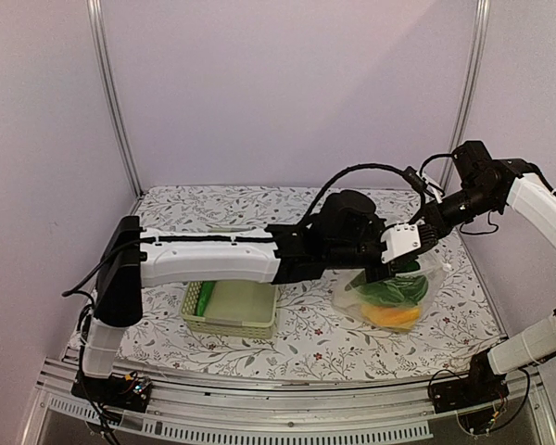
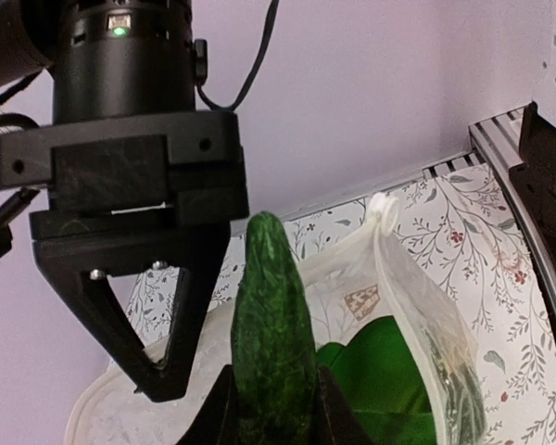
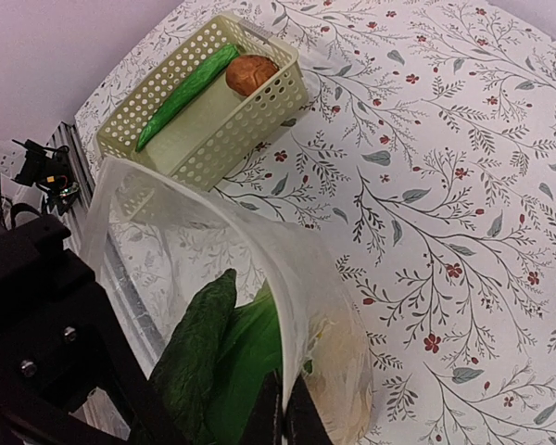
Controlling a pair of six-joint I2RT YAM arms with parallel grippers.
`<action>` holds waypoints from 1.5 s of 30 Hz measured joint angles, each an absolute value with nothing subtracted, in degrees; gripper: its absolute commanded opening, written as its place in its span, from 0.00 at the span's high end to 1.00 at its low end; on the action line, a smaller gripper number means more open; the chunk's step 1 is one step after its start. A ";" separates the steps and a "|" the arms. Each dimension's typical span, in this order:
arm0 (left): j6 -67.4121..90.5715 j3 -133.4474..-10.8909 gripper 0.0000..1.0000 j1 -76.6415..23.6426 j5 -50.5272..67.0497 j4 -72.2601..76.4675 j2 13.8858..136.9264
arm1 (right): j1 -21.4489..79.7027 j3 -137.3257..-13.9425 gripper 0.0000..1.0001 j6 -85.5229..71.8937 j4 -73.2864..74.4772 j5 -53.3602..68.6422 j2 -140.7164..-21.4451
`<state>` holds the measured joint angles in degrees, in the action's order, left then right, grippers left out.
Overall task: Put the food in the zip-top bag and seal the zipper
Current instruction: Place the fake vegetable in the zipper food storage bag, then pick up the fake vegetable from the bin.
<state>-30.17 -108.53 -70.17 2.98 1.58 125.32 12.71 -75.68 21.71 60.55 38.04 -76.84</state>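
Observation:
The clear zip-top bag (image 1: 400, 298) lies at the right of the table, its mouth held open. Bright green (image 1: 389, 292) and orange-yellow (image 1: 396, 317) food lies inside. My right gripper (image 3: 294, 414) is shut on the bag's whitish zipper rim (image 3: 292, 287) and lifts it. My left gripper (image 2: 273, 394) is shut on a dark green cucumber (image 2: 271, 334), whose tip points into the bag mouth (image 2: 389, 278). The cucumber also shows in the right wrist view (image 3: 193, 357), inside the opening beside the bright green piece (image 3: 252, 357).
A pale green lattice basket (image 1: 232, 311) stands at the front left of the bag. It holds a slim green vegetable (image 3: 185, 93) and a reddish-brown piece (image 3: 251, 72). The floral table cover (image 1: 259, 209) has walls behind and at both sides.

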 measured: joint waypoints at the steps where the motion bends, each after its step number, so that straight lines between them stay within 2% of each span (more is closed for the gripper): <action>1: -30.24 -108.14 1.00 -70.00 2.98 1.54 125.40 | 12.71 -75.68 1.00 21.71 60.55 38.02 -76.84; 10: -30.87 -105.21 0.87 -68.42 2.74 2.66 125.43 | 12.71 -75.68 1.00 21.71 60.55 38.02 -76.84; 16: -30.06 -101.78 0.56 -68.38 1.56 5.39 125.38 | 12.71 -75.68 1.00 21.74 60.55 38.02 -76.84; 21: -28.77 -101.56 0.40 -68.90 -1.67 6.17 124.60 | 12.71 -75.68 1.00 21.71 60.55 38.02 -76.84; 23: -28.82 -101.56 0.36 -69.32 -3.07 6.59 123.66 | 12.71 -75.68 1.00 21.71 60.55 38.02 -76.84; 31: -27.49 -101.56 0.32 -72.47 -4.99 7.86 117.84 | 12.71 -75.68 1.00 21.71 60.55 38.00 -76.86; 37: -24.88 -101.41 0.39 -74.06 -5.52 3.70 113.27 | 12.71 -75.68 1.00 21.74 60.55 38.00 -76.86; 41: -21.91 -100.60 0.39 -74.48 -7.92 -1.67 110.17 | 12.71 -75.68 1.00 21.74 60.55 38.00 -76.86; 45: -17.87 -93.89 0.38 -74.50 -14.57 -5.28 103.68 | 12.71 -75.68 1.00 21.76 60.55 38.02 -76.84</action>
<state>-17.87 -93.89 -74.50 -14.57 -5.28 103.68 12.71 -75.68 21.76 60.55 38.02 -76.84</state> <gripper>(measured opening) 0.614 0.005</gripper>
